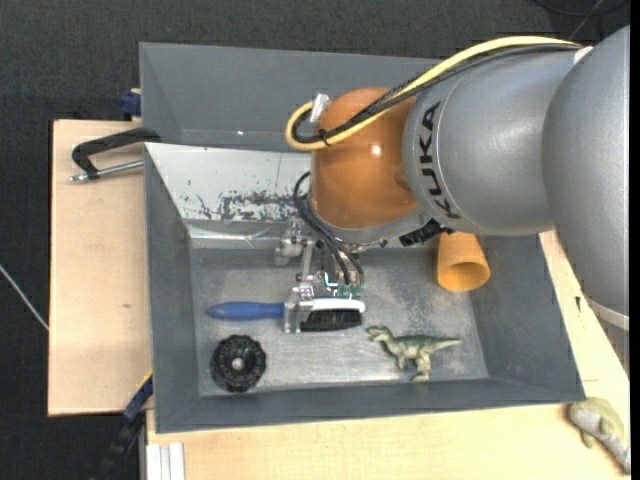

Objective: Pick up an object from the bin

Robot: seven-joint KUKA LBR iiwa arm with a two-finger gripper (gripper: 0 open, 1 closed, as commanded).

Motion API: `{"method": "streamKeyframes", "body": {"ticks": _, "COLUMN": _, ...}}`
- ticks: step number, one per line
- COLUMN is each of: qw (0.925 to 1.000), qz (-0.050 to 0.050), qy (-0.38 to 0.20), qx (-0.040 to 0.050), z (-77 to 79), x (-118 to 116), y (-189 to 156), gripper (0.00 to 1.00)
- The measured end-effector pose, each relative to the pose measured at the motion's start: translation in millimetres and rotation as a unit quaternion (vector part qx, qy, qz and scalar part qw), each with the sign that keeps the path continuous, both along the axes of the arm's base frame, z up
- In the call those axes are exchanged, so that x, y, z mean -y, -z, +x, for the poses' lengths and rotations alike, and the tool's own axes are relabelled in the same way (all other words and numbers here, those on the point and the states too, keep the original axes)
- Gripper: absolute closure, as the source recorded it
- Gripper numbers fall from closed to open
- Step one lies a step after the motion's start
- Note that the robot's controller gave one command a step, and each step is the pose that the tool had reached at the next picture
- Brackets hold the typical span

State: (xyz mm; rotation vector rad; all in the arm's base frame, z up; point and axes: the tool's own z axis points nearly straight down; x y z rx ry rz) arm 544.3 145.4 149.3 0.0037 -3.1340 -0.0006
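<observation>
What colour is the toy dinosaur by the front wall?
Olive green; the dinosaur shows best in the camera view.

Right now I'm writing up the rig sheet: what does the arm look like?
Grey, thick, rounded arm with black KUKA lettering; glossy orange cover at the wrist; yellow cable looping over it; small metal gripper with a green board.

A black wheel (pixel 238 361), green toy dinosaur (pixel 412 347) and orange cup (pixel 461 262) lie apart.

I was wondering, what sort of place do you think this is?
Most likely a robotics lab set up for grasping trials: a robot arm reaches into a grey metal bin of unrelated small things, such as a toy dinosaur and an orange cup.
</observation>
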Motion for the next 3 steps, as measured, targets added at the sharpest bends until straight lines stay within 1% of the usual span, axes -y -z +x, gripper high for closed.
{"method": "streamKeyframes", "body": {"ticks": 1, "qw": 0.996, "qz": 0.0, "qy": -0.09, "qx": 0.0015, "z": -18.7, "x": 27, "y": 69, "gripper": 0.0}}
{"method": "streamKeyframes", "body": {"ticks": 2, "qw": 0.996, "qz": 0.001, "qy": -0.089, "qx": 0.0045, "z": -17.0, "x": 26, "y": 67, "gripper": 1.0}}
{"method": "streamKeyframes", "body": {"ticks": 3, "qw": 0.9929, "qz": 0.002, "qy": -0.119, "qx": 0.0105, "z": -14.1, "x": 8, "y": -68, "gripper": 1.0}}
